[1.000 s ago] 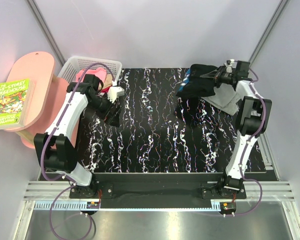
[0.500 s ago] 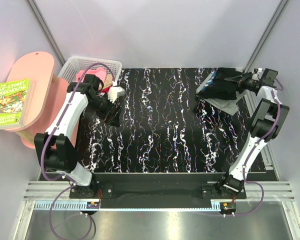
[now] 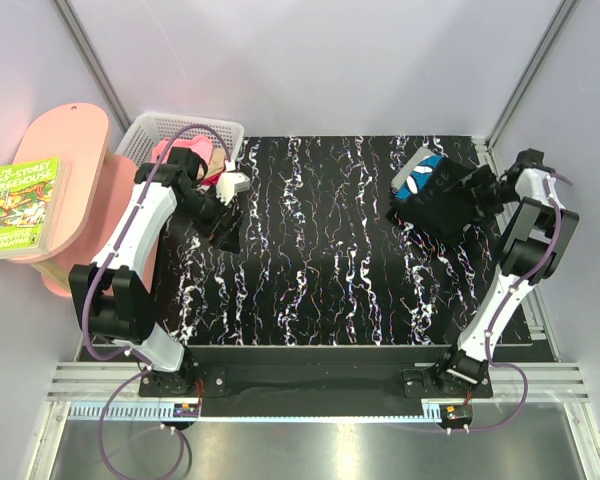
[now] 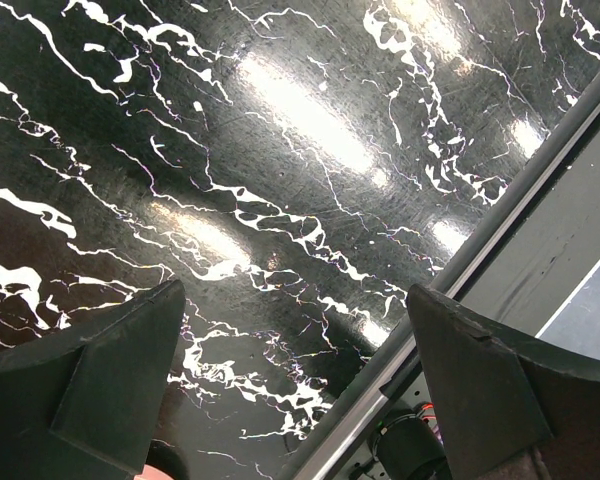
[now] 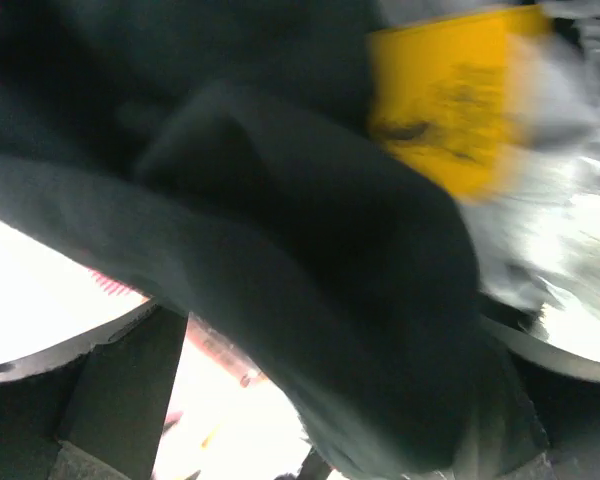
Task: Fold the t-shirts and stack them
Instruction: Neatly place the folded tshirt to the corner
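Black folded cloth t-shirt [image 3: 438,197] at the far right corner of the black marbled table [image 3: 320,260].
Your right gripper's [image 3: 477,191] fingers stand wide, shirt between them; your left gripper [image 4: 292,290] gapes empty.

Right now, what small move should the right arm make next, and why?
Probably ease the right fingers back off the black shirt: they stand wide apart, yet cloth drapes between them in the blurred wrist view, so a lift might drag it.

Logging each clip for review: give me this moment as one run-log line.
left end effector: open, empty, over table | right end effector: open at black shirt | pink shirt: in basket
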Available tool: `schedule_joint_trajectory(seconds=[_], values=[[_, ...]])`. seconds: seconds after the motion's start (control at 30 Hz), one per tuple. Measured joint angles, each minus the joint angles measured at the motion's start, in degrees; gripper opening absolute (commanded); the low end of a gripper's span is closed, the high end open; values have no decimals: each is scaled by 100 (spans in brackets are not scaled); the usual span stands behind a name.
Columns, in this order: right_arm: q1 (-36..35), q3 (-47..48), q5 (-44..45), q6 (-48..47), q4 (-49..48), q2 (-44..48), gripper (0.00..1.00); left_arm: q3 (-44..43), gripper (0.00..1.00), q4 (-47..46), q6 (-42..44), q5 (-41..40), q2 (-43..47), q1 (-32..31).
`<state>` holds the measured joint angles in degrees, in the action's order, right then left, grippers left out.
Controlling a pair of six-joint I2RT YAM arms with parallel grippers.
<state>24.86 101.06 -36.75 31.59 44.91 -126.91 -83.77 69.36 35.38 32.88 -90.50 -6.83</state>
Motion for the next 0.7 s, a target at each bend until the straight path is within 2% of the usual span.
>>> schedule_joint_trajectory(seconds=[0.17,0.3,0.37,0.5,0.7], values=[[-11,739,1755,-94,979,527,100,0,99,-2,33,81,0,4],[-4,1722,2463,-96,1390,1095,100,0,99,-2,46,111,0,7],[-4,2055,2409,-96,1392,1311,100,0,99,-2,46,116,0,7],[-118,2483,1438,-70,1316,1375,100,-7,99,0,39,118,0,28],[-708,2706,658,-72,1279,168,100,-57,99,-4,13,118,0,44]])
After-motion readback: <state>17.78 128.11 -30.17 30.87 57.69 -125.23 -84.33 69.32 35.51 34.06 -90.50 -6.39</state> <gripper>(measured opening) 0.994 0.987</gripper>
